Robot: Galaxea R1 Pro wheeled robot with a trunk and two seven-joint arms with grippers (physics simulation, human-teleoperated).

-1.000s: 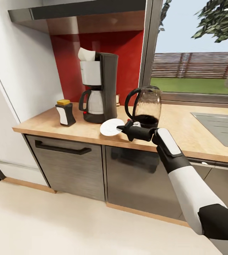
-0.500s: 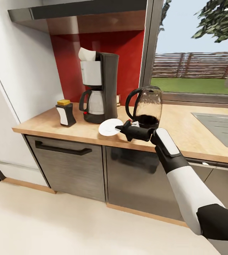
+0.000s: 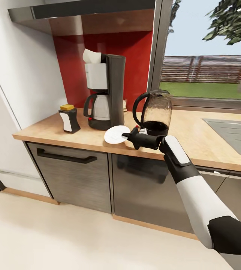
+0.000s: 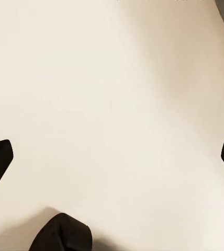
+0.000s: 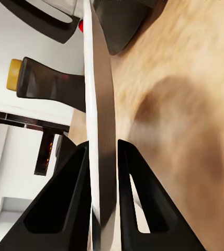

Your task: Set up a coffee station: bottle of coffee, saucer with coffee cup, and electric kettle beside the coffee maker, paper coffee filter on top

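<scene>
Head view: right claw (image 3: pixel 130 135) over the table (image 3: pixel 195 138), pinching the saucer (image 3: pixel 115 134) by its rim; the maker (image 3: pixel 104 92) stands just beyond the saucer, the kettle (image 3: pixel 154 111) behind the claw, the bottle (image 3: pixel 69 118) farther off. Right wrist view: saucer (image 5: pixel 102 130) edge-on between pressed fingers (image 5: pixel 65 204). Left wrist view: left claw (image 4: pixel 112 157) spread over pale floor (image 4: pixel 112 83).
</scene>
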